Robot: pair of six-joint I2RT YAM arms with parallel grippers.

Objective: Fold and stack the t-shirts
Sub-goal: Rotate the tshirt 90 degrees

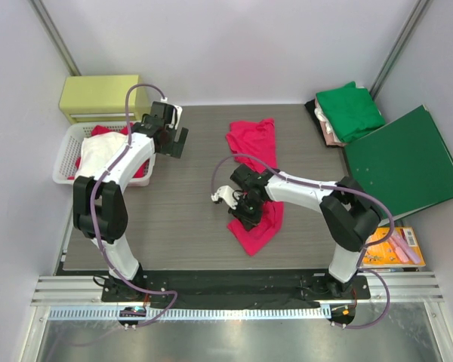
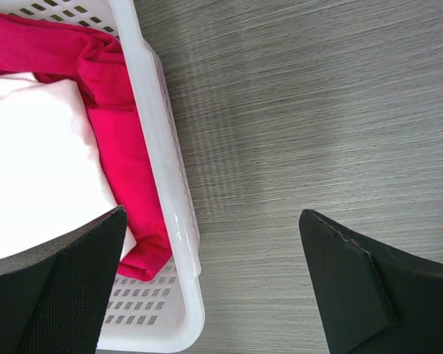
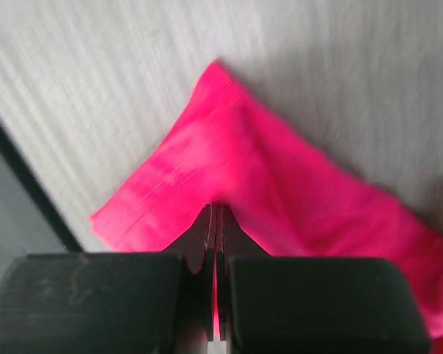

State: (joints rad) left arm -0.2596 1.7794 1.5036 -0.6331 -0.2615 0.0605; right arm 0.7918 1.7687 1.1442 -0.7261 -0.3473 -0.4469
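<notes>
A grey wood-grain table (image 1: 189,181) stands between plain white walls, with the two arm bases at its near edge. The pinkish-red t-shirt (image 1: 253,139) lies crumpled in a long strip down the middle of the table. The right gripper (image 3: 215,210) sits at its near end with the jaws pressed together on a fold of the cloth. From there a hemmed corner spreads flat toward the table's near edge.

The left gripper (image 2: 213,221) hovers over bare table just beside the white basket (image 1: 63,162), with its pads set wide apart and nothing between them. The basket holds a red garment (image 2: 118,140) draped along its inner wall and a pale pink-white garment (image 2: 37,155) bundled against it. A yellow-green box (image 1: 102,96) stands behind the basket.

At the far right corner a folded green t-shirt (image 1: 351,109) rests on a pale beige-pink one (image 1: 328,130), whose edge shows underneath. The dark-green folder (image 1: 404,162) stands tilted just beside that pile, leaning against the right wall. An orange packet (image 1: 389,245) lies below the folder, by the right arm's elbow.
</notes>
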